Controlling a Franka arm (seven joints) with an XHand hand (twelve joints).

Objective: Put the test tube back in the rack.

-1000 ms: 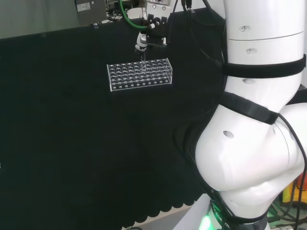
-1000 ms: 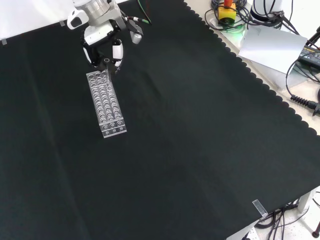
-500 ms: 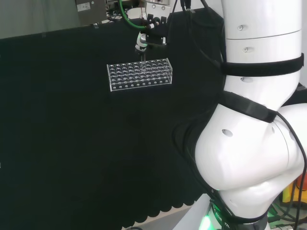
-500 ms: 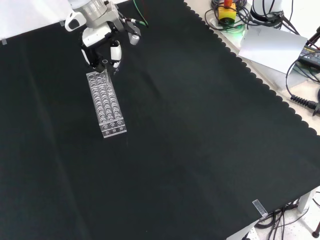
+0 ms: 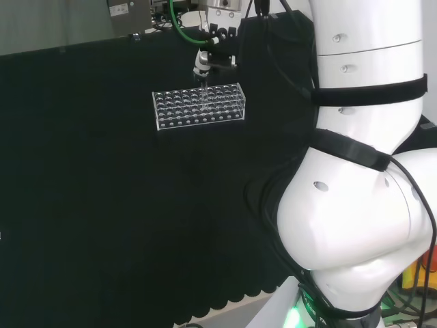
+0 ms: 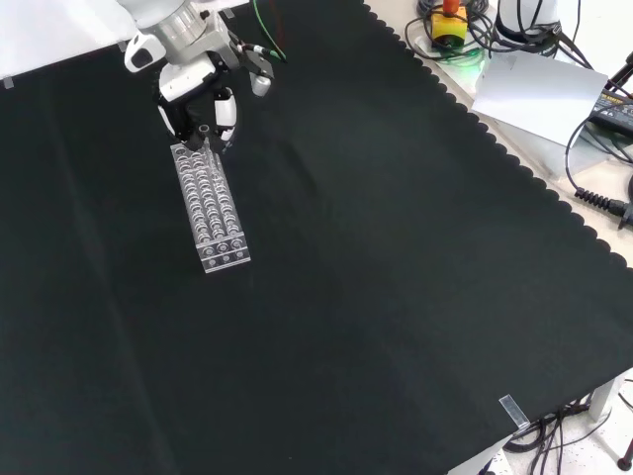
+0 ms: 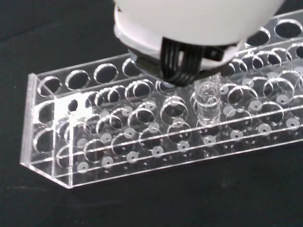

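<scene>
While the hand [image 6: 193, 84] hangs over the far end of the rack [image 6: 211, 208], it has sunk a little since a second ago: in the front view it now sits lower and slightly to the left, and in the head view its white fingertip [image 5: 200, 68] has crept downward toward the rack [image 5: 199, 106]. The rack itself has not budged. It lies near the cloth's far left corner in the front view, well away from the scalloped edge.

From the wrist, the test tube [image 7: 208, 101] stands upright in a hole of the clear rack [image 7: 142, 137], its open mouth just below the blurred white palm [image 7: 199, 23]. I cannot tell from any view whether the fingers still pinch the tube or have let go; the tube's rim is very close under the hand.

To my eye, the tube does not look fully seated yet and the hand is moving down, so the job seems nearly done, provided the tube stays behind.
</scene>
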